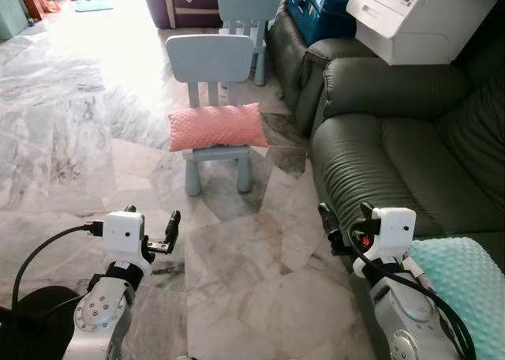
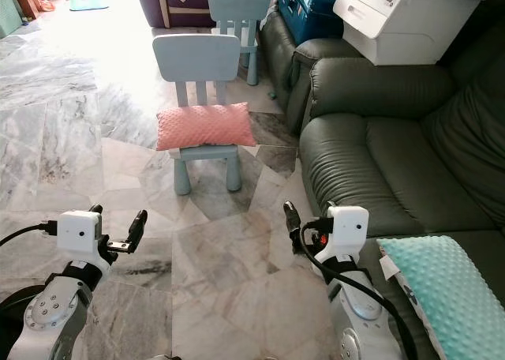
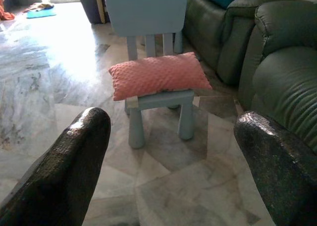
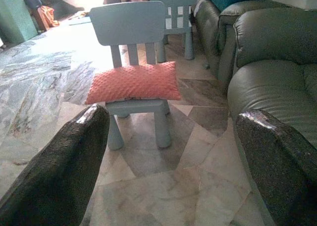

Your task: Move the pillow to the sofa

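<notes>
A salmon-pink pillow [image 1: 217,127] lies across the seat of a small light-blue child's chair [image 1: 209,58] on the marble floor ahead of me. The dark green leather sofa [image 1: 394,163] stands just right of the chair. My left gripper [image 1: 154,220] is held low, well short of the chair, and is open with nothing between its fingers [image 3: 74,161]. My right gripper [image 1: 345,216] hovers by the sofa's front edge, also open and empty. Both wrist views look between the fingers at the pillow [image 4: 133,82] from a distance.
A second blue chair [image 1: 248,5] stands behind the first. A white box [image 1: 418,16] and a blue case [image 1: 316,9] rest on the sofa's far end. A teal pillow [image 1: 458,289] lies on the sofa seat near my right arm. Open marble floor [image 1: 71,139] stretches left.
</notes>
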Tool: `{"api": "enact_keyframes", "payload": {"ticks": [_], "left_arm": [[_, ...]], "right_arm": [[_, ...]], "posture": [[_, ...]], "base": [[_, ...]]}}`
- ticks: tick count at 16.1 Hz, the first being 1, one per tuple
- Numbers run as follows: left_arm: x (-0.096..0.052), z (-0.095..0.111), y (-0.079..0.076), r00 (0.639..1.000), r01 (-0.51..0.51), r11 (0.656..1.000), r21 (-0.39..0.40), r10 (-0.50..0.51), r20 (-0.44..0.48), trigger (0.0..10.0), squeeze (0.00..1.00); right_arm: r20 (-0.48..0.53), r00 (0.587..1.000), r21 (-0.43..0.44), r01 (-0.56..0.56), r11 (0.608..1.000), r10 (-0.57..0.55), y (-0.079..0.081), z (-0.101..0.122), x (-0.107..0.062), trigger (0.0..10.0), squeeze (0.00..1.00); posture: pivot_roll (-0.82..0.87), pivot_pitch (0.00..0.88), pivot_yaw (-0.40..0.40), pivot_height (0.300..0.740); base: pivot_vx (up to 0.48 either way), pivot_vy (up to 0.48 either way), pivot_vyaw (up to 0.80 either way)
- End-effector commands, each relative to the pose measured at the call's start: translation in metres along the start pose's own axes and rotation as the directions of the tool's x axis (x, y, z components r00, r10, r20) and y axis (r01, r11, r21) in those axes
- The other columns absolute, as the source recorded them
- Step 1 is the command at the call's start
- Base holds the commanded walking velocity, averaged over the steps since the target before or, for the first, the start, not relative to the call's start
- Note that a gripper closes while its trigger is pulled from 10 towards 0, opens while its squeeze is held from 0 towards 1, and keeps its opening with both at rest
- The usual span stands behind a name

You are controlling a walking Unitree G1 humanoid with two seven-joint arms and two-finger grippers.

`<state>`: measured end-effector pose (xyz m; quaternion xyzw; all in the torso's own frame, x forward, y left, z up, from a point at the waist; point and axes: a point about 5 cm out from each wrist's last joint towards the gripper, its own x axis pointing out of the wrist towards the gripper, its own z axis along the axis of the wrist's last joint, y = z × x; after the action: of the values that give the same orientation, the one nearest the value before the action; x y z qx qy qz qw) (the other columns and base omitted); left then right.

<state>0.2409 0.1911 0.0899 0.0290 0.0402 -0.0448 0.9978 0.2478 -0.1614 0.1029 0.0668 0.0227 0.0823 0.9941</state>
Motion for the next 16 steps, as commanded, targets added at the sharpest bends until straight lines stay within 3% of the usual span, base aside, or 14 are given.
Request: {"api": "enact_keyframes", "payload": {"ticks": [1, 3, 6, 13, 16], "left_arm": [[0.001, 0.004, 0.002, 1.0, -0.007, 1.0, 0.013, 0.007, 0.005, 10.0, 0.0], [0.004, 0.006, 0.002, 1.0, -0.01, 1.0, 0.011, 0.01, 0.008, 10.0, 0.0], [0.006, 0.008, -0.001, 1.0, -0.005, 1.0, 0.009, 0.005, 0.012, 10.0, 0.0], [0.01, 0.008, 0.003, 1.0, -0.014, 0.999, -0.036, 0.014, 0.006, 10.0, 0.0], [0.012, 0.009, 0.01, 0.998, -0.066, 0.995, -0.08, 0.067, 0.007, 10.0, 0.0]], "right_arm": [[-0.008, 1.0, -0.01, 0.001, 1.0, -0.001, 0.0, -0.001, -0.001, 10.0, 0.0], [-0.011, 1.0, -0.017, -0.005, 1.0, 0.004, 0.002, -0.001, -0.001, 10.0, 0.0], [-0.007, 1.0, -0.019, -0.01, 1.0, 0.01, 0.003, 0.0, -0.001, 10.0, 0.0], [-0.004, 1.0, -0.015, 0.002, 1.0, -0.002, 0.003, 0.001, -0.001, 10.0, 0.0], [-0.002, 1.0, -0.02, -0.004, 1.0, 0.004, 0.004, 0.001, -0.001, 10.0, 0.0]], "posture": [[-0.03, 0.104, -0.044, 0.74], [-0.03, 0.103, -0.045, 0.74], [-0.03, 0.103, -0.044, 0.74], [-0.04, 0.105, -0.038, 0.74], [-0.04, 0.103, -0.036, 0.74]], "base": [[0.0, 0.0, 0.0], [0.0, 0.0, 0.0], [0.0, 0.0, 0.68], [0.0, 0.0, 0.0], [0.0, 0.0, 0.0]]}}
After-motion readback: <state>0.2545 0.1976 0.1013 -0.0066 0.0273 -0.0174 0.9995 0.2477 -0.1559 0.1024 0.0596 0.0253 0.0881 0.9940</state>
